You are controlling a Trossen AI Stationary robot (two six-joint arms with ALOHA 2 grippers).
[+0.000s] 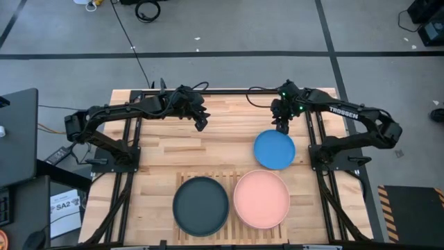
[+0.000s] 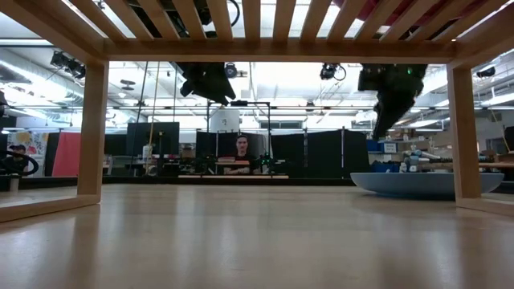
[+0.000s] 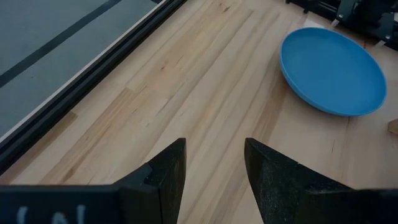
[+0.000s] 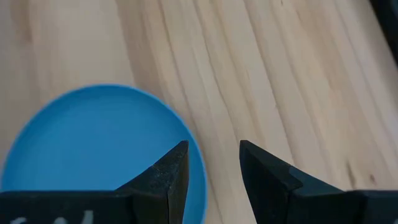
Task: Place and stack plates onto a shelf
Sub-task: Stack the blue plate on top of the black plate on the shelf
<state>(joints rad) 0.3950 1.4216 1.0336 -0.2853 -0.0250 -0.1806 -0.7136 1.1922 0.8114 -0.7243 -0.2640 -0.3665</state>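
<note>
Table (image 1: 166, 149): pale wood planks, butcher-block look, set on a grey floor with dark tape lines. A dark monitor sits off the table's 9 o'clock side. Low view looks under the shelf (image 2: 265, 48) into a bright lab w/ dark partition panels, ceiling lights and 1 person (image 2: 242, 152) seated far behind.

Count: 3 plates, 1 shelf, 2 arms.

Shelf (image 1: 232, 179) of light slats lies at the table's 6 o'clock edge. On it, side by side: dark grey plate (image 1: 200, 205) toward 7 o'clock, pale pink plate (image 1: 261, 199) toward 5 o'clock; their rims are just beside each other. Blue plate (image 1: 274, 148) rests on bare table just beyond the shelf, approx 2 o'clock from table centre, not on the slats.

Right gripper (image 1: 282, 127) hangs above the blue plate's far rim, at its 12 o'clock; fingers (image 4: 171, 177) stand apart w/ a narrow gap, holding nothing, raised off the plate in the low view.

Left gripper (image 1: 200, 125) hovers over bare wood approx 11 o'clock from centre, well apart from all plates; fingers (image 3: 165, 180) parted, empty.
</note>
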